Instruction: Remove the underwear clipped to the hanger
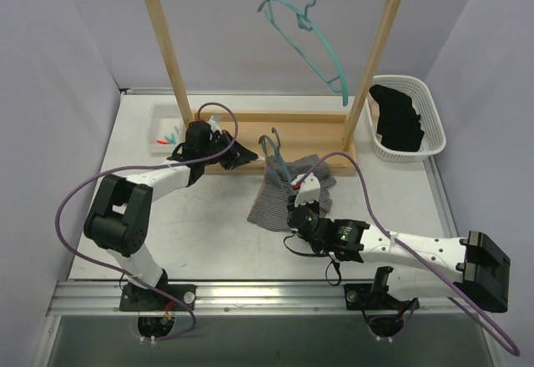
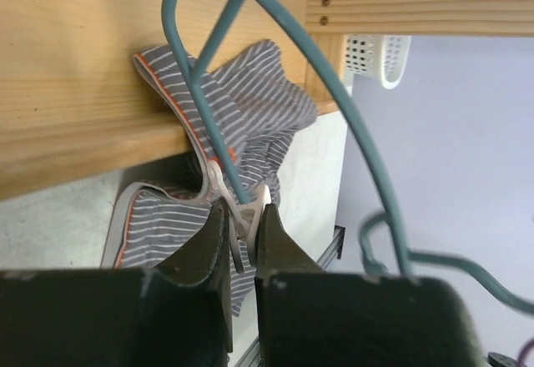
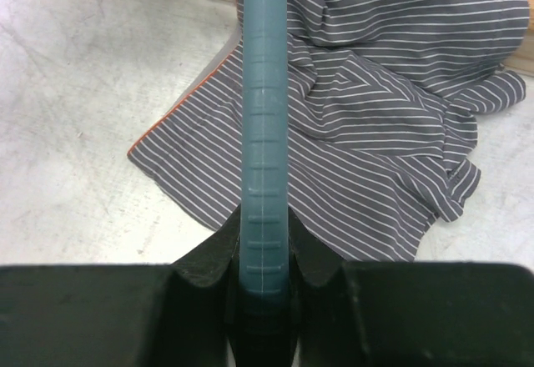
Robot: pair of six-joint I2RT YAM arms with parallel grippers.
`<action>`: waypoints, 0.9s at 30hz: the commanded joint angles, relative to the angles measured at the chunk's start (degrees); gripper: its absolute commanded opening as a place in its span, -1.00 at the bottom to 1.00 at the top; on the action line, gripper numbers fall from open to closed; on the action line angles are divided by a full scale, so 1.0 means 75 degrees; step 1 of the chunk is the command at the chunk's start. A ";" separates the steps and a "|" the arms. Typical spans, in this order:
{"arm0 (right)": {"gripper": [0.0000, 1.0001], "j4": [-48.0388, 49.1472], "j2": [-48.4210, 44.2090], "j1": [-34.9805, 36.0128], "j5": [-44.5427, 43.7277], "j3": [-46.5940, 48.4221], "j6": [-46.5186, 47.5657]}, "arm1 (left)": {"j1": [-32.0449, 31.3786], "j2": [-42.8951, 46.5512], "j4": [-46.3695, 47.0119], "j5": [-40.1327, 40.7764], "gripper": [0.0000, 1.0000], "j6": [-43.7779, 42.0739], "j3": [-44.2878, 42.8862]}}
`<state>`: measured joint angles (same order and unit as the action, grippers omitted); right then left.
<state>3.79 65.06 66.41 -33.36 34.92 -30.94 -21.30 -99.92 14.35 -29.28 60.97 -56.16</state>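
Note:
The grey striped underwear (image 1: 274,202) lies crumpled on the table in front of the wooden rack, no longer joined to the dark teal hanger (image 1: 272,147). My left gripper (image 1: 249,155) is shut on a white clip (image 2: 244,217) at the hanger's arm, right by the striped cloth (image 2: 250,100). My right gripper (image 1: 294,215) is shut on the hanger's ribbed bar (image 3: 263,175), which runs over the striped underwear (image 3: 375,108). The black underwear (image 1: 399,118) lies in the white basket (image 1: 433,108) at the right.
A wooden rack (image 1: 171,58) stands across the back, with its base board (image 1: 317,130) just behind the cloth. An empty teal hanger (image 1: 313,50) hangs from its top bar. A small clear tray (image 1: 163,137) with clips sits at the back left.

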 commanded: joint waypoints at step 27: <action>-1.00 -0.0412 -0.1373 -0.0394 -0.0673 -0.0073 -0.0258 | 0.4739 0.1890 -0.2148 0.0960 -0.95 -0.1930 -0.0373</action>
<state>0.80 56.51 64.01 -36.93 34.54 -32.93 13.93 -81.25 -8.03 -24.67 44.75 -54.63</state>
